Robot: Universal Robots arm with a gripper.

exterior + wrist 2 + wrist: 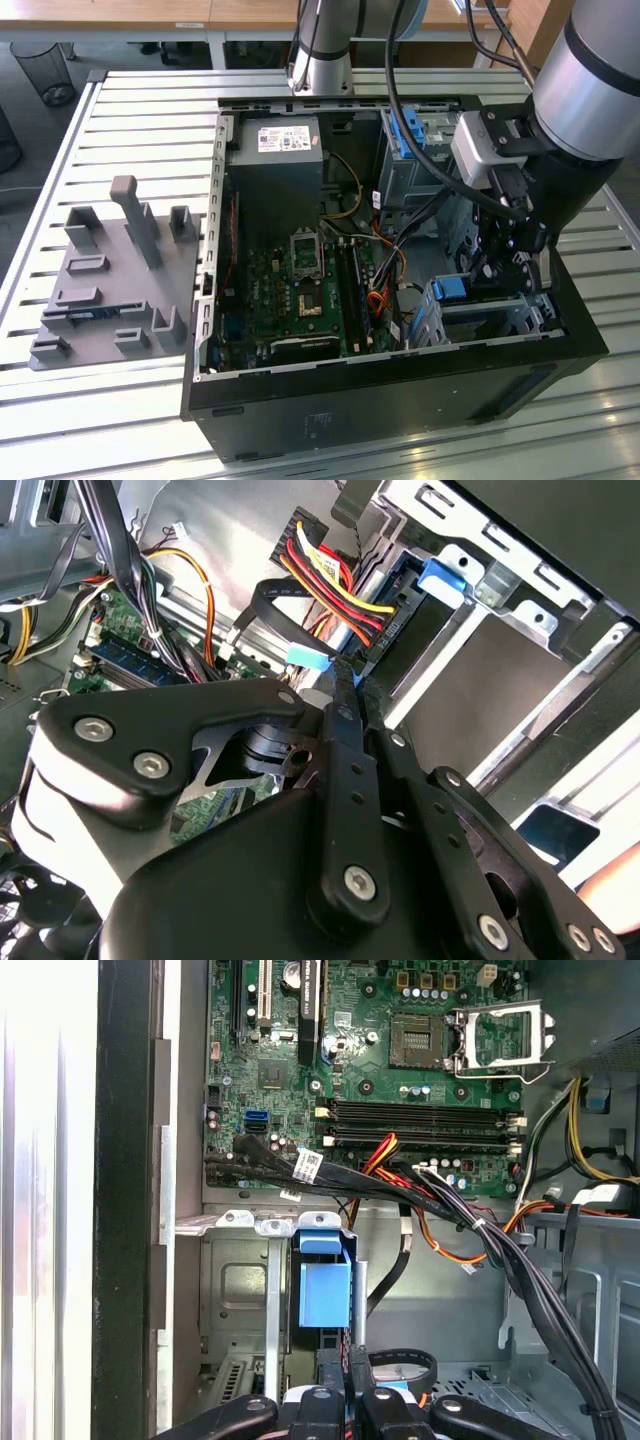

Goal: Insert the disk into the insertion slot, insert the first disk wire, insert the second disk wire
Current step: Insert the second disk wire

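The disk lies in the insertion slot (pixel 500 315), the low silver cage at the case's corner on the exterior view's right. Its blue carrier (pixel 452 290) shows at the cage mouth, and in both wrist views (pixel 325 1285) (pixel 398 615). My gripper (pixel 497 280) reaches down into the case right beside that blue end. In the second wrist view the black fingers (pixel 340 715) are pressed together on a flat black wire with a light-blue connector (pixel 308 657) at their tips. A red, yellow and black wire bundle (pixel 335 580) runs to the disk's end.
A taller grey cage with a blue bracket (pixel 410 140) stands behind the arm. The motherboard (pixel 300 280) and power supply (pixel 275 150) fill the case. Black cable bundles (pixel 420 1195) cross just above the cage. A grey fixture plate (pixel 110 280) lies at the exterior view's left.
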